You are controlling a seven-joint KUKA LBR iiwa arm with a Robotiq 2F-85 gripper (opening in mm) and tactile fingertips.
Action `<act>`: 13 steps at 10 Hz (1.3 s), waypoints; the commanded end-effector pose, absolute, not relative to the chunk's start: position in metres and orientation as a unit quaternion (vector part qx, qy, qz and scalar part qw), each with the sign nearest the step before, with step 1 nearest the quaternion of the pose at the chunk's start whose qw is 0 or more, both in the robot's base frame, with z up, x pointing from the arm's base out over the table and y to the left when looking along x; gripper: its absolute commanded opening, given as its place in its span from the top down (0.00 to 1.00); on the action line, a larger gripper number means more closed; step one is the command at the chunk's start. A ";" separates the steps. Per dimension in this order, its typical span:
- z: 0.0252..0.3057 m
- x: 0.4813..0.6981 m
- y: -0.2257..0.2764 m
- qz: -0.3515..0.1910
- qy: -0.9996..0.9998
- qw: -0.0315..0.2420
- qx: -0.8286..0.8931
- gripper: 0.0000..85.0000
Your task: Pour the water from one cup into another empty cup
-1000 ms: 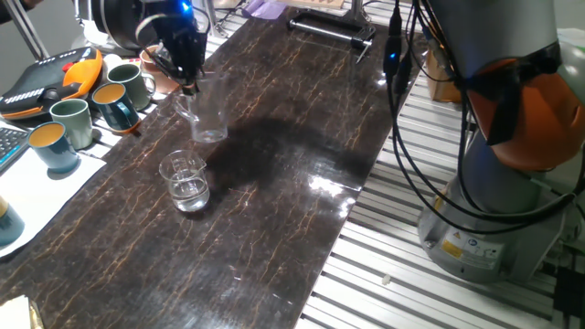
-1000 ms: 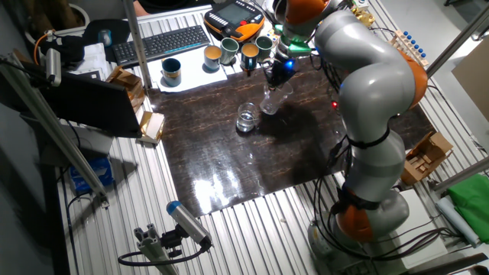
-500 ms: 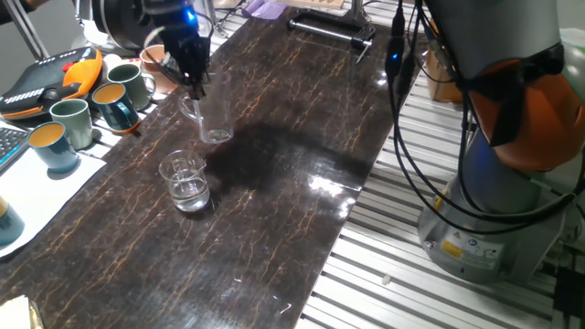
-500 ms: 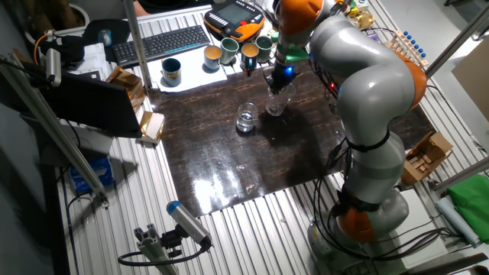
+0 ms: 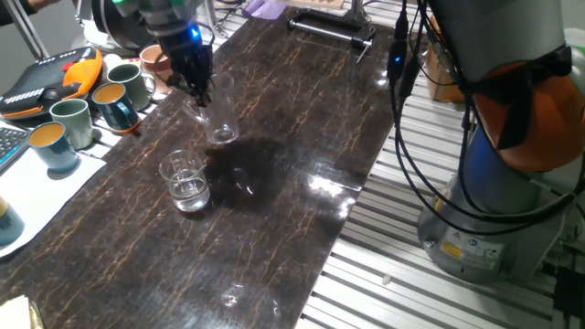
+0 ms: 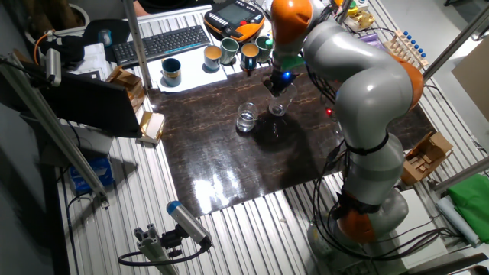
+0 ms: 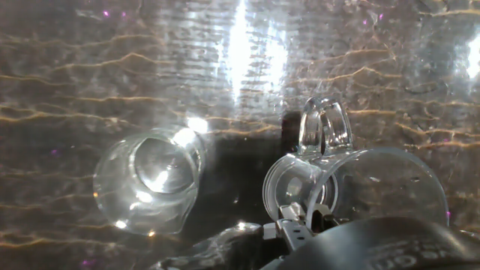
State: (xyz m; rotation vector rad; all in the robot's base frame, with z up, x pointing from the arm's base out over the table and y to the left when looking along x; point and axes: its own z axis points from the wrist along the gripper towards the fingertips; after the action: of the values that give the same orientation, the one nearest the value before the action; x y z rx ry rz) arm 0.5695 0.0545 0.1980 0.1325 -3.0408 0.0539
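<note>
Nearest, on the dark marbled table (image 5: 274, 219): one short clear glass (image 5: 186, 182), upright, glinting water a third to half of the way up it; the hand view shows the same glass (image 7: 150, 180) from above. Just beyond it, apart from it: one taller clear cup with a handle, upright, its base low over the tabletop or on it, which I cannot tell. Gripper (image 5: 199, 89): fingers clamped on the cup's rim, one inside and one outside; the cup (image 7: 352, 191) fills the hand view beside the fingertips (image 7: 294, 223). Farther back, along the table's edge: a group of coloured mugs (image 5: 96, 105). Beyond those: an orange and black handheld controller (image 5: 50, 78).
</note>
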 end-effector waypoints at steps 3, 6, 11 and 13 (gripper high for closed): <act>0.181 0.569 0.050 0.046 -0.997 0.030 0.056 0.99; 0.166 0.572 0.050 0.044 -0.997 0.025 0.060 0.99; 0.151 0.574 0.050 0.074 -0.995 0.012 0.068 0.99; 0.144 0.574 0.050 0.074 -0.995 0.007 0.068 0.99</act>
State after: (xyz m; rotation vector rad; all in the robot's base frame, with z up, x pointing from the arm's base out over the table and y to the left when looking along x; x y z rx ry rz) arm 0.5744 0.0501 0.1437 0.2126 -3.1131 0.2316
